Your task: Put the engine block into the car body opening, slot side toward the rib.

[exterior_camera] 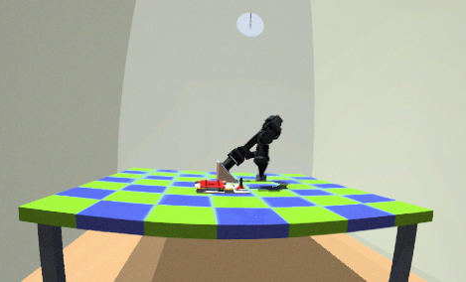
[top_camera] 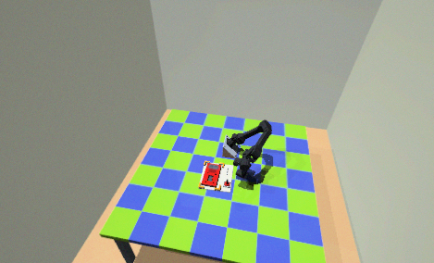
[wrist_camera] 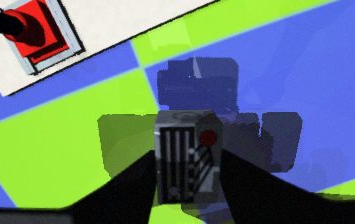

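The engine block [wrist_camera: 175, 162] is a grey block with dark slots and a red round spot on its upper face. My gripper [wrist_camera: 186, 156] [top_camera: 241, 174] [exterior_camera: 260, 177] is shut on it, one black finger at each side. The block is low at the table; whether it touches the table I cannot tell. The red car body [top_camera: 206, 176] [exterior_camera: 210, 184] lies on a white board [top_camera: 222, 173] [wrist_camera: 119, 15], to the left of the gripper in the top and exterior views. A small dark recess shows in the car body in the top view; the rib is too small to make out.
A red piece with a black upright knob [top_camera: 227, 184] [exterior_camera: 240, 187] [wrist_camera: 41, 32] stands on the board's side nearer my gripper. A grey and brown wedge [top_camera: 229, 149] [exterior_camera: 225, 173] stands by the arm's base, behind the board. The table [top_camera: 242, 215] is chequered green and blue.
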`<action>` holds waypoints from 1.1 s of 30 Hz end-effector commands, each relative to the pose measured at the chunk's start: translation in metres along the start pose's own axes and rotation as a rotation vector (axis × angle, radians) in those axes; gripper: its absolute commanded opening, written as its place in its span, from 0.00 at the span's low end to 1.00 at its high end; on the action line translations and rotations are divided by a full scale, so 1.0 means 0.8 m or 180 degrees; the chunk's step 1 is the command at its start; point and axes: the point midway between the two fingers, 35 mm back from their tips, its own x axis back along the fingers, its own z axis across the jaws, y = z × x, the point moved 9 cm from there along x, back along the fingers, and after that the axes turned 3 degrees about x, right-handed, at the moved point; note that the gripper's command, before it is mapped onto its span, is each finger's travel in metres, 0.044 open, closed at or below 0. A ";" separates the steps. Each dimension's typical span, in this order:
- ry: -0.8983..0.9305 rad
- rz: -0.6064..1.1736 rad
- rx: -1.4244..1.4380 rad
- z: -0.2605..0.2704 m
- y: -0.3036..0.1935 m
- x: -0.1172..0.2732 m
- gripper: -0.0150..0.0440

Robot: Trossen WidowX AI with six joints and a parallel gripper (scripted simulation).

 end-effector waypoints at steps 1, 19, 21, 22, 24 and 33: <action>0.0025 -0.0017 0.0002 0.003 0.001 0.019 0.25; 0.0016 -0.0005 0.0001 -0.003 0.003 0.090 0.25; 0.0013 0.0001 0.0000 -0.004 0.003 0.098 0.25; 0.0011 0.0004 0.0000 -0.005 0.003 0.102 0.25; 0.0010 0.0009 -0.0001 -0.006 0.003 0.107 0.25; 0.0014 0.0003 0.0397 0.010 0.015 0.104 0.25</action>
